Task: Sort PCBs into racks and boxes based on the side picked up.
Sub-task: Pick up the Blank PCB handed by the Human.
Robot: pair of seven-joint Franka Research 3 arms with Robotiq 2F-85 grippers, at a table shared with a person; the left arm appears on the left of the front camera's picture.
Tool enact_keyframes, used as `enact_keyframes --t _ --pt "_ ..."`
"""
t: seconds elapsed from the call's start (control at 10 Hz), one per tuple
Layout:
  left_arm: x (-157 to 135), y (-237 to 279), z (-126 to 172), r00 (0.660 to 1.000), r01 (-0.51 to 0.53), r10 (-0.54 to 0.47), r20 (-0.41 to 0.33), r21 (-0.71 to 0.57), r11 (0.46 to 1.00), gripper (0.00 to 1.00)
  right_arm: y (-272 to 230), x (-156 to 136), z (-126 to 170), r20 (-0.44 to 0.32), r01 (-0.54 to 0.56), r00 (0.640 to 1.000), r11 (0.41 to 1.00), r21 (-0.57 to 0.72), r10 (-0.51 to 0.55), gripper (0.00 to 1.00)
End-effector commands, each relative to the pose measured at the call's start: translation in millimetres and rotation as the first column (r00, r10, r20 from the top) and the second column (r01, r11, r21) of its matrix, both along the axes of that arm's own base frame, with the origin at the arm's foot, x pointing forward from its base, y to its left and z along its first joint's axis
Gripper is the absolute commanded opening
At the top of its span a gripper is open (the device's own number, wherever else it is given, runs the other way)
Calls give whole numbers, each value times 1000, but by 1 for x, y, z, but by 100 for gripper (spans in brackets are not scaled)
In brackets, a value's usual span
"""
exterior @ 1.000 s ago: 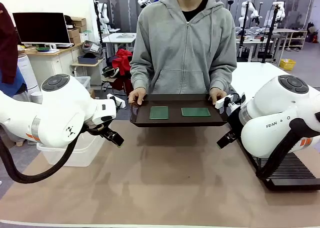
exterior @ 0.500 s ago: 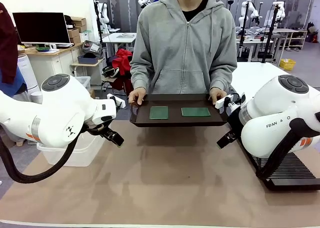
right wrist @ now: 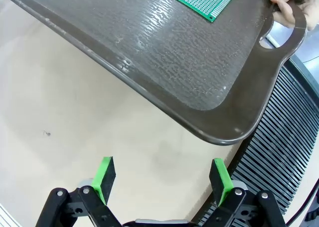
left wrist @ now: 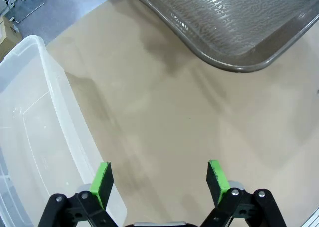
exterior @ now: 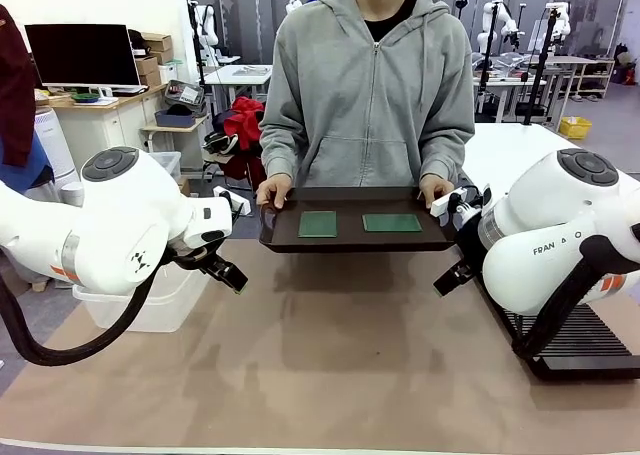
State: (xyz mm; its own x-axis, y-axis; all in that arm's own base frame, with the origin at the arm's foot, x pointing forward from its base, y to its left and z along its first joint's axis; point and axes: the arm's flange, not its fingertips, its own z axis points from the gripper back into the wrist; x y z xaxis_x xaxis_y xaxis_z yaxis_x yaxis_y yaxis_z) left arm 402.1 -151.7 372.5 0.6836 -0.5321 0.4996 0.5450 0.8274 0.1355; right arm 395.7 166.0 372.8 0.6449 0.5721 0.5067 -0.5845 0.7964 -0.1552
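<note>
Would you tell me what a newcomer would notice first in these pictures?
A person in a grey hoodie across the table holds a dark brown handled tray bearing two flat dark-green boards side by side. The left gripper, by a clear plastic tub, and the right gripper, by a black slotted rack, flank it with fingers open.

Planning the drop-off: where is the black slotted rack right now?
In the front view, the rack lies at the table's right edge, nearer the robot than the tray the person holds.
</note>
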Motion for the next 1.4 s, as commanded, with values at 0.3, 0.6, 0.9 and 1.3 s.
enact_keyframes --t 0.3,0.6,0.9,1.3 --pt "-16 1 24 992 48 -55 -113 -65 997 100 1 -19 28 -180 -89 979 994 66 99 100" --pt "-25 25 82 938 260 -288 -193 -158 953 100 3 -39 74 -203 -127 968 985 118 149 100" --pt "-38 37 157 875 421 -468 -125 -279 863 100 -19 -47 144 -209 -171 955 965 199 213 100" --pt "-30 86 206 862 507 -486 147 -225 832 100 -85 -63 219 -95 -341 926 919 199 364 100"
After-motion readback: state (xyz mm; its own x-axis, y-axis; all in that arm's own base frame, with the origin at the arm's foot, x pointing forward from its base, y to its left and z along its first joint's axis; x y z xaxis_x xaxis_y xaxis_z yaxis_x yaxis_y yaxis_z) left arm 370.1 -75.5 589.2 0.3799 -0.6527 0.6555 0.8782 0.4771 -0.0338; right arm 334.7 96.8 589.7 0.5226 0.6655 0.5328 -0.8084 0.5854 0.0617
